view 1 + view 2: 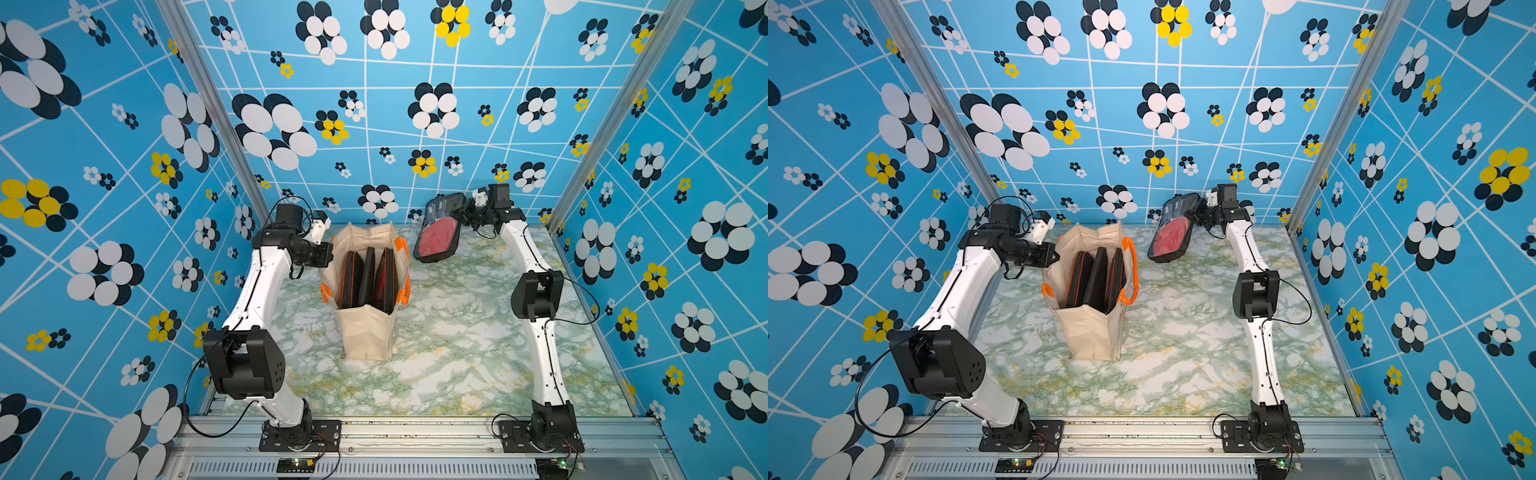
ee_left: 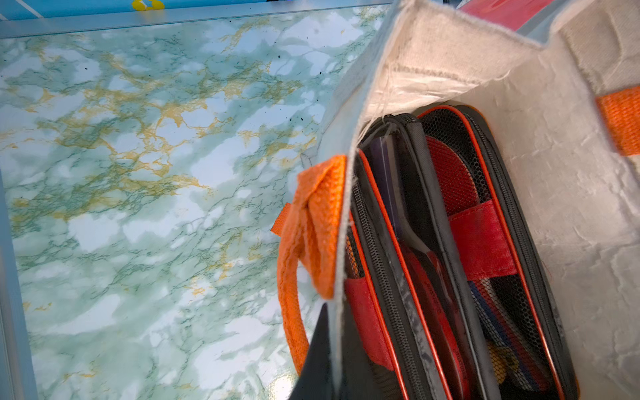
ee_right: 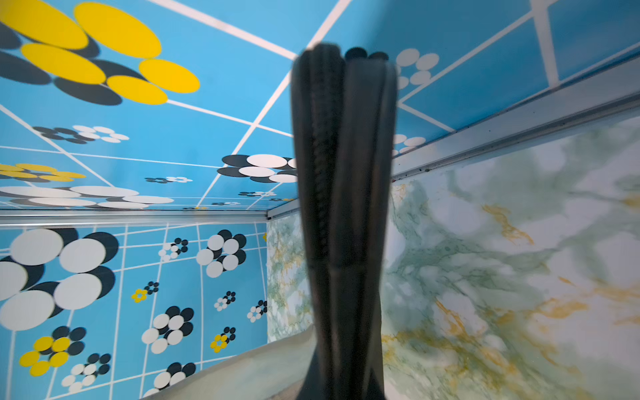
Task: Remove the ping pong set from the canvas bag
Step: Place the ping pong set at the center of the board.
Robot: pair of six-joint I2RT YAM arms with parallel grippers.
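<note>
Pressed close to the right wrist camera, one black paddle case (image 3: 343,207) shows only its zipped edge. Both top views show its clear face with a red paddle inside, raised near the back wall, with the right gripper (image 1: 459,217) clamped on its rim. Beside it the canvas bag (image 1: 365,332) stands upright on the table (image 1: 457,332), holding three more cases (image 1: 368,274). At its side wall the left gripper (image 1: 328,254) pinches the fabric by one of two orange handles (image 2: 304,242). Only the left wrist view shows mesh pockets and red straps.
</note>
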